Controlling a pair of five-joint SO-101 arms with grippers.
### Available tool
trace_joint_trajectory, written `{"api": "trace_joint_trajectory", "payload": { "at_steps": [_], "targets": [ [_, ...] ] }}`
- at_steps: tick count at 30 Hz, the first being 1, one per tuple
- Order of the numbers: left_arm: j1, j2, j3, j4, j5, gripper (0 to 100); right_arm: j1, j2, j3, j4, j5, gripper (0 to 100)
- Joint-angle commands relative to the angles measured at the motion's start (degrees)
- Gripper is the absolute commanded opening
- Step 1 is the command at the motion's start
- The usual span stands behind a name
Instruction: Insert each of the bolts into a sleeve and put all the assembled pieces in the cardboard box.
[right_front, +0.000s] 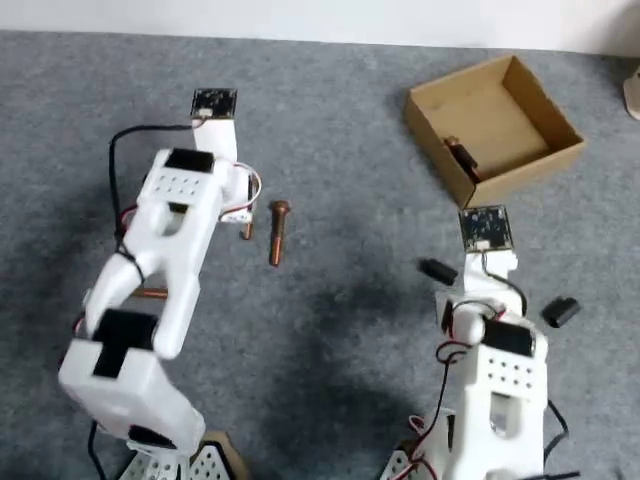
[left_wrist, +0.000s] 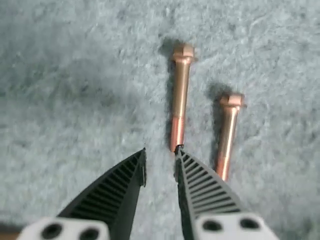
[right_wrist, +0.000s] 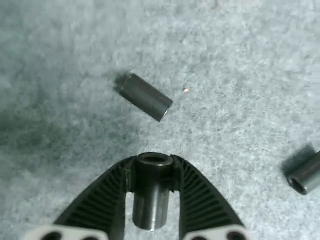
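Bolt grab: left gripper narrowly parted at copper hex-head bolt, right gripper clamping black cylindrical sleeve; next, pinch squarely, lift.

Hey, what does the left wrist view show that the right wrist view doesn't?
Left wrist, not right: two copper bolts lying side by side, just ahead of the open left tool. Right wrist, not left: the right tool shut on a black sleeve, with two more sleeves lying loose. Both: grey carpet.
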Motion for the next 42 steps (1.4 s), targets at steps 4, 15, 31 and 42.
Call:
{"api": "trace_joint_trajectory", "payload": {
  "at_steps": [4,15,31,42],
  "targets": [
    [1.8,9.5,-12.7,0.7,-0.4,19,-1.8,-7.4,2.3,0.0,0.9,0.5],
    [1.8,30.4,-37.3,15.2,0.1,30,-5.6,-19.9,2.5,9.9,0.9,0.5],
    [0.4,43.6,-50.8,20.2,3.9,25,-4.7,-30.8,2.2,14.4,4.4,0.5],
    [-3.4,43.6,-59.9,28.6,6.7,1,-5.7,-44.1,2.4,18.0,4.5,0.5]
  ]
}}
